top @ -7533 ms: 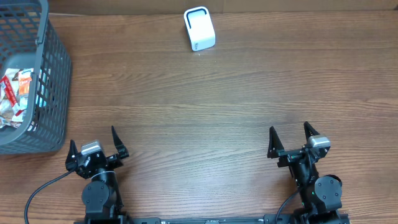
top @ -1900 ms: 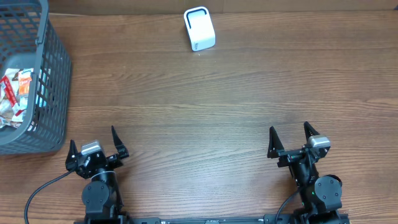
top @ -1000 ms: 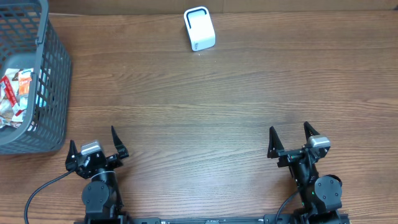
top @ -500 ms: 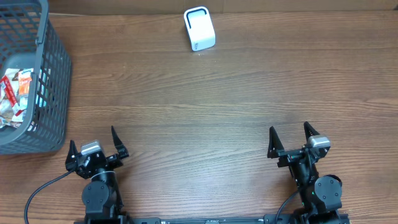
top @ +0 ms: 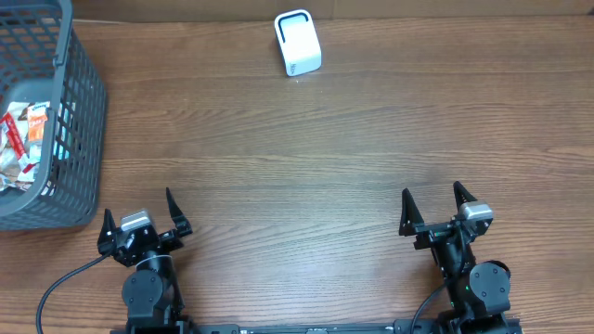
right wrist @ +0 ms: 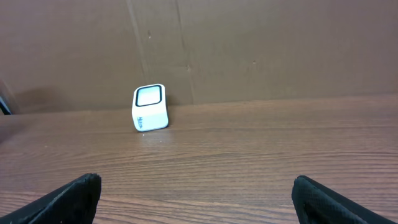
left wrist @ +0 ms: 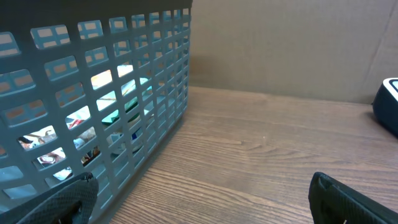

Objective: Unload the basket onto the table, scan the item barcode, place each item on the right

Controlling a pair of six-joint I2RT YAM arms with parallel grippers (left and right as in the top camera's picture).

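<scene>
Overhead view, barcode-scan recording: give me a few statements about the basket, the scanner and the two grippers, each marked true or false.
1. The grey basket stands at the left side of the table with packets inside. True.
2. The white scanner lies inside the basket. False: it stands on the table near the far edge, well apart from the basket.
3. The left gripper and the right gripper are both open and hold nothing. True.
4. The left gripper is reaching into the basket. False: it is at the near edge of the table, outside the basket.
</scene>
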